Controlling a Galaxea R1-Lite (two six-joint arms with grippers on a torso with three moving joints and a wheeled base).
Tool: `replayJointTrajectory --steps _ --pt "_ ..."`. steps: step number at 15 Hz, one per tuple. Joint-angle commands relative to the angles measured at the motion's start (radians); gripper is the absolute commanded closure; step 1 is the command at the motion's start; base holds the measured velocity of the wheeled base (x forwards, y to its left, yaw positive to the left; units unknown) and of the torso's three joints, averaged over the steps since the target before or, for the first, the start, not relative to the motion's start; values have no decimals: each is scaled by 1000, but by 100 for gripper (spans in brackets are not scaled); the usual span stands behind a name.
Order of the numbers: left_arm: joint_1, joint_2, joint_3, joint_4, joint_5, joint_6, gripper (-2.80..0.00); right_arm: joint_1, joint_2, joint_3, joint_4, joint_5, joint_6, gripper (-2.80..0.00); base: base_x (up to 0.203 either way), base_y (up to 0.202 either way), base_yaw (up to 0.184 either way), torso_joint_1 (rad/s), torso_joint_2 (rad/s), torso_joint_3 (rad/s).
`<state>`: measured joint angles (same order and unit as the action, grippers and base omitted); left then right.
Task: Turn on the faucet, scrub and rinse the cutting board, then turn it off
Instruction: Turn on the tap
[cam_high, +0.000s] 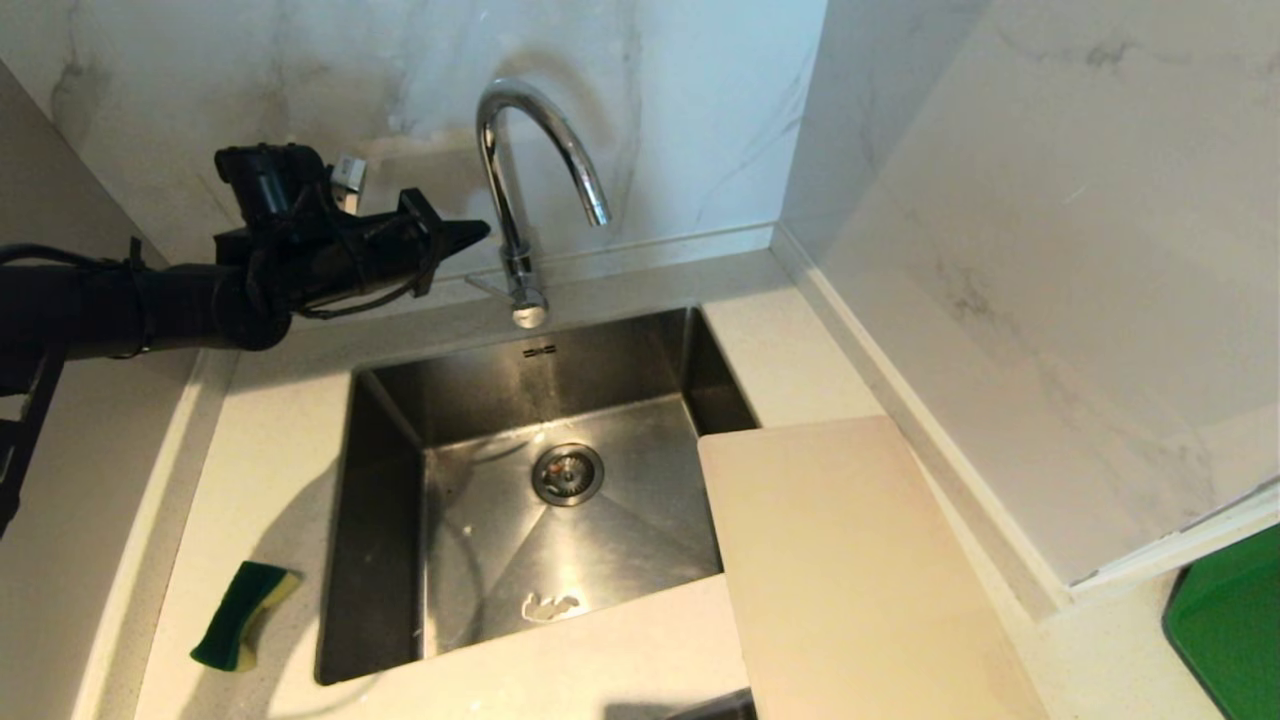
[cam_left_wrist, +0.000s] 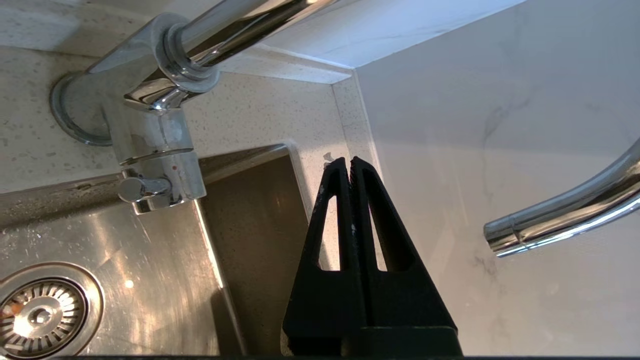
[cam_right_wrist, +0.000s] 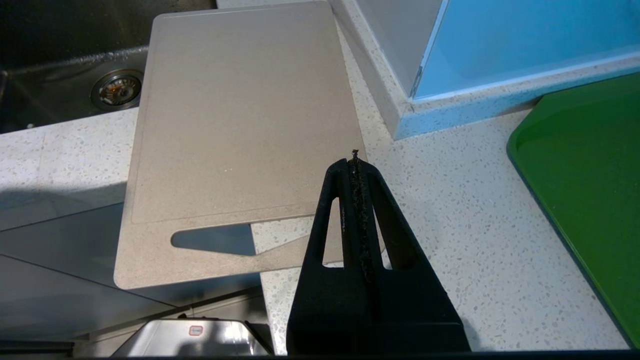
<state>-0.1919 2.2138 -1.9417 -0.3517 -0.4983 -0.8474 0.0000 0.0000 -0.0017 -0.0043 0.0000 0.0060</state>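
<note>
Your clenched left gripper (cam_high: 478, 232) could skid off the tall chrome gooseneck faucet (cam_high: 520, 200) near it and miss the lever. The arm reaches level from the left behind the steel sink (cam_high: 385, 480). The pale cream rectangular cutting board (cam_high: 850, 560) lies on the tabletop (cam_high: 270, 440), overhanging the sink's right edge. Right gripper (cam_right_wrist: 356, 157), clenched, empty, hovers above the board.

White marble-look walls (cam_high: 1050, 250) with faint grey veins met in a corner behind a pale speckled countertop (cam_high: 270, 450). A square stainless steel sink (cam_high: 520, 530) with a round drain (cam_high: 567, 473) was set into it. Light glinted off the steel, and a shadow lay across the counter's left side.
</note>
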Motion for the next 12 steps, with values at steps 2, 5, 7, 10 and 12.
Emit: replayJointTrajectory --steps 2,5,7,10,12 --pt "0 0 1 0 -2 9 -280 0 0 0 0 0 0 0 0 0 0 0 0 0" --pt "-3 -8 0 0 3 11 -280 0 0 0 0 0 0 0 0 0 0 0 0 0" --pt "-12 -16 0 0 26 13 -280 0 0 0 0 0 0 0 0 0 0 0 0 0" --pt "-14 -25 -1 63 81 47 -280 0 0 0 0 0 0 0 0 0 0 0 0 0" --pt "-14 -56 -3 152 154 167 -280 0 0 0 0 0 0 0 0 0 0 0 0 0"
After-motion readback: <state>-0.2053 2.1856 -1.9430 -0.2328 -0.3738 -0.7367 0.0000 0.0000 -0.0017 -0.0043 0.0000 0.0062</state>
